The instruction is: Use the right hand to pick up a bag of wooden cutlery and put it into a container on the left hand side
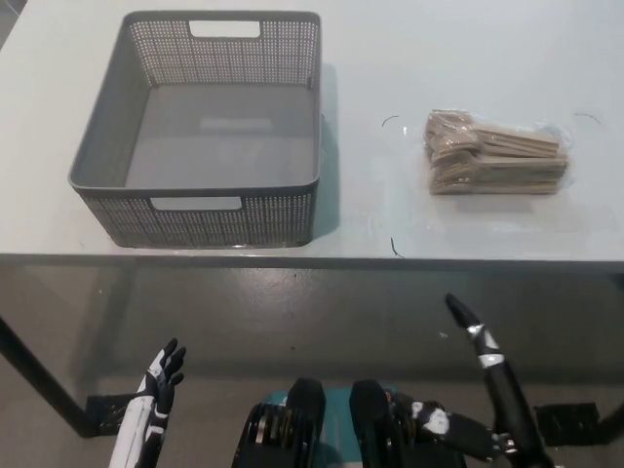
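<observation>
1. One basket (195, 222), upper left of frame. Grey plastic, rectangular, with walls of fine perforated mesh and a smooth solid floor. Two slot handles, one cut in the near wall and one in the far wall.
2. One bag of wooden cutlery (497, 154), upper right of frame, lying flat on the table (370, 58), well apart from the basket. Clear crinkled film over pale wood pieces, rounded ends toward frame left. The pieces overlap, so they are too stacked to count.
3. Table is white, smooth and matte. Its front edge crosses mid-frame and its sides are cut off.
4. Left hand (161, 375), white, lower left, below the table edge. Fingers spread, holding nothing. The forearm is cut off by the bottom edge.
5. Right hand (475, 331), black, lower right, below the table edge. It is seen edge-on and slender, and I cannot tell whether it is spread or closed.
</observation>
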